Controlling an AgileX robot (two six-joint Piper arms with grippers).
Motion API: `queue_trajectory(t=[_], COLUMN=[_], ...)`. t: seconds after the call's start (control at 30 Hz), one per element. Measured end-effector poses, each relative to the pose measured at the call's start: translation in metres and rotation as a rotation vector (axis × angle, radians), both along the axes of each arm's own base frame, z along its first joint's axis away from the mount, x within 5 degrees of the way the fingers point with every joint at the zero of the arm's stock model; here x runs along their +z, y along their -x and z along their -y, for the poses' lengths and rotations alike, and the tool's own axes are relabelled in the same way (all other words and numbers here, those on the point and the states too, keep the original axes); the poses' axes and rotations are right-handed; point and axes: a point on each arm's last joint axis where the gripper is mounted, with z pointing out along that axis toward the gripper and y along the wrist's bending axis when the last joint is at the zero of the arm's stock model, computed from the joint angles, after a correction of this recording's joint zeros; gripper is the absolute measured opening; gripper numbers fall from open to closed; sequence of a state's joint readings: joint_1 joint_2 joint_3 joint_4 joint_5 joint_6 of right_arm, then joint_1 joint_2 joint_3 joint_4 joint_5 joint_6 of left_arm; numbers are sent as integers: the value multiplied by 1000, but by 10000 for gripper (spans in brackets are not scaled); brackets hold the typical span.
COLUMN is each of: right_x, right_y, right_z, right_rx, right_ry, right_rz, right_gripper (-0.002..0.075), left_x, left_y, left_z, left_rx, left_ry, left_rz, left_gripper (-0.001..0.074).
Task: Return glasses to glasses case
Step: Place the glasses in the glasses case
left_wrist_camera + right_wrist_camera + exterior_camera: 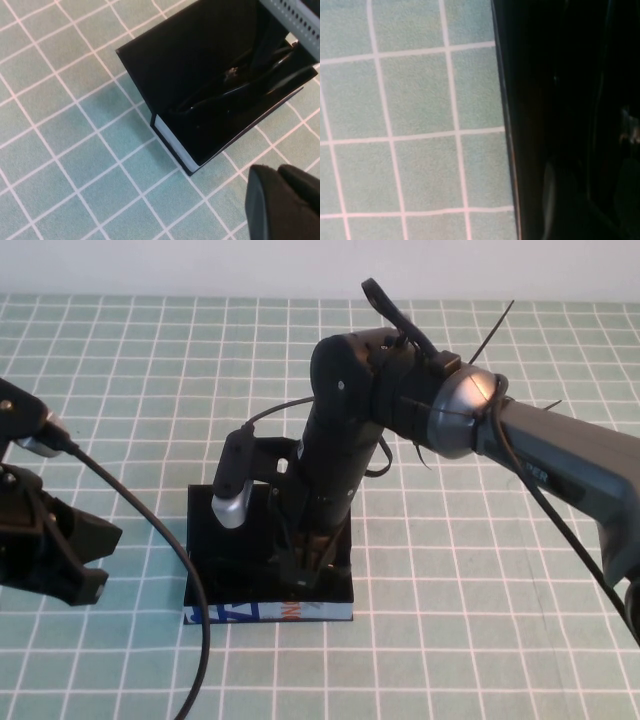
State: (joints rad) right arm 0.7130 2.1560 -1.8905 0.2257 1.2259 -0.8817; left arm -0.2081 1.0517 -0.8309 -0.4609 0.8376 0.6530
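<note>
The glasses case [270, 612] lies open in the middle of the table, black inside, its light blue printed front side facing me. My right gripper [308, 575] reaches straight down into the case, near its front wall. In the left wrist view the black glasses [220, 97] lie inside the case [172, 137], under the right arm. The right wrist view shows the case's dark wall [520, 125] and its dark inside, with the tiled cloth on the left. My left gripper [85, 565] hangs at the table's left, apart from the case, shut and empty; it also shows in the left wrist view [277, 172].
A green tiled cloth [480, 570] covers the table. A black cable [150, 530] from the left arm runs down past the case's left front corner. The right arm's wrist camera [232, 490] hangs over the case's left part.
</note>
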Motion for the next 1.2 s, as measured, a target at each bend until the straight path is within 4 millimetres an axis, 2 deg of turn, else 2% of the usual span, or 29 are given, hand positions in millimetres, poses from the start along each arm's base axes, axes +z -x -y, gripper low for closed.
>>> queue_trajectory(t=[0.27, 0.43, 0.67, 0.8, 1.2], right_x=[-1, -12, -17, -17, -14], right_y=[2, 1, -1, -1, 1], right_z=[-3, -6, -8, -8, -10], right_rx=[6, 8, 0, 2, 17], right_ry=[-28, -30, -40, -43, -66], right_rz=[-26, -51, -54, -52, -71], right_gripper=[214, 210, 120, 20, 6], left_x=[0, 0, 0, 0, 0], left_y=[0, 0, 0, 0, 0], left_z=[0, 0, 0, 0, 0], left_rx=[2, 2, 3, 3, 1], left_ry=[1, 1, 1, 1, 1], left_rz=[4, 4, 3, 3, -5], left_gripper=[-1, -1, -1, -1, -1])
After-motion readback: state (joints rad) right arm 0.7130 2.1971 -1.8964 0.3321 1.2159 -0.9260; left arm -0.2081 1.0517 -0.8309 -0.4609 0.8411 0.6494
